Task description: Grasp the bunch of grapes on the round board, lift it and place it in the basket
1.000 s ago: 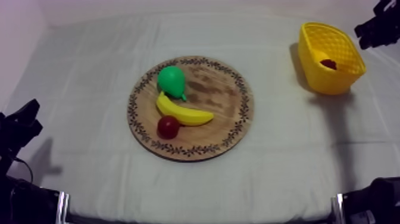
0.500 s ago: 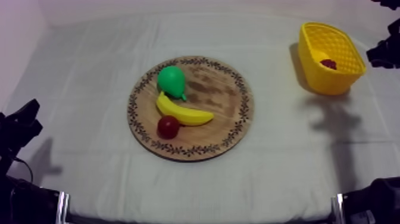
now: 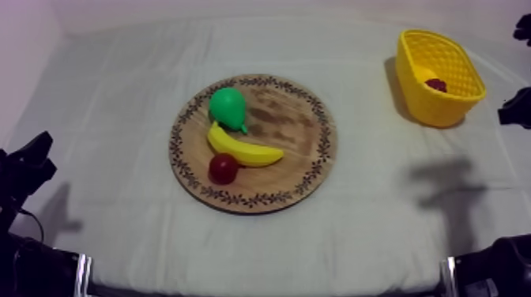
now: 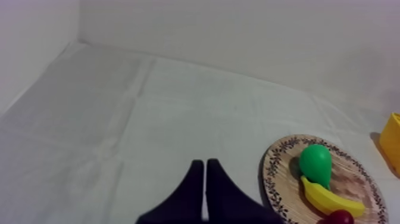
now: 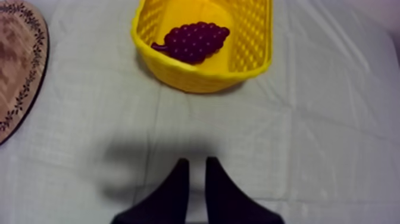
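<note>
The bunch of grapes [image 5: 195,40], dark purple, lies inside the yellow basket [image 5: 178,74], which stands at the table's far right [image 3: 433,110]; the grapes [image 3: 436,84] show there as a dark patch. My right gripper [image 5: 197,162] hovers over bare cloth a little short of the basket, its fingers slightly apart and holding nothing. A part of my right arm [image 3: 517,109] shows at the right edge. The round wooden board [image 3: 304,134] lies mid-table. My left gripper [image 4: 205,164] is shut on nothing, over the cloth left of the board [image 4: 280,179], and sits low at the left [image 3: 28,166].
On the board lie a green pear [image 3: 227,107], a banana [image 3: 245,148] and a small red fruit [image 3: 223,167]. From the left wrist I also see the pear [image 4: 315,162], the banana [image 4: 330,198] and the basket's edge [image 4: 393,140]. My arm's shadow [image 3: 446,186] falls below the basket.
My right arm has drawn back from beside the basket toward the near right edge, and its shadow has slid down the cloth. The left arm and the fruit have not moved.
</note>
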`<action>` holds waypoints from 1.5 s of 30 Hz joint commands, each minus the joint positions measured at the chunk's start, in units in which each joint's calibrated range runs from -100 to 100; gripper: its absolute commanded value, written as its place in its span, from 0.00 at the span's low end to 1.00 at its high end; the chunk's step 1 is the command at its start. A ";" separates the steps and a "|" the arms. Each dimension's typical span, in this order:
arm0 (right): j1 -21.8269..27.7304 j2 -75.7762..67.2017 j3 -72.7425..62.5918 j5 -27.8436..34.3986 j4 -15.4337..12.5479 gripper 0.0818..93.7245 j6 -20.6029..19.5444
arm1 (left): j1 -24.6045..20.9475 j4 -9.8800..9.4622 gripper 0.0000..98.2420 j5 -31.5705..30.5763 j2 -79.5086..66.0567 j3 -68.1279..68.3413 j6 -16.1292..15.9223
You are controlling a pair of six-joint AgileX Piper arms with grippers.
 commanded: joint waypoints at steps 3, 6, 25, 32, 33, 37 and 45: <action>-0.19 -5.53 4.48 -0.91 0.23 0.02 -0.02 | 0.00 -0.02 0.00 -0.01 0.00 -0.02 0.00; -1.00 -9.34 8.08 -2.74 1.23 0.01 -1.05 | 0.00 -0.02 0.00 -0.01 0.00 -0.02 0.00; -4.12 -29.57 30.05 -22.16 6.22 0.00 -8.33 | 0.00 -0.02 0.00 -0.01 0.00 -0.02 0.00; -4.42 -34.64 35.53 -29.45 7.87 0.00 -12.02 | 0.00 -0.02 0.00 -0.01 0.00 -0.02 0.00; -4.36 -35.30 36.11 -30.07 7.86 0.00 -12.22 | 0.00 -0.02 0.00 -0.01 0.00 -0.02 0.00; -3.93 -37.81 38.62 -32.28 7.68 0.00 -12.60 | 0.00 -0.02 0.00 -0.01 0.00 -0.02 0.00; -3.63 -43.58 40.53 -32.20 4.73 0.00 -9.47 | 0.00 -0.02 0.00 -0.01 0.00 -0.02 0.00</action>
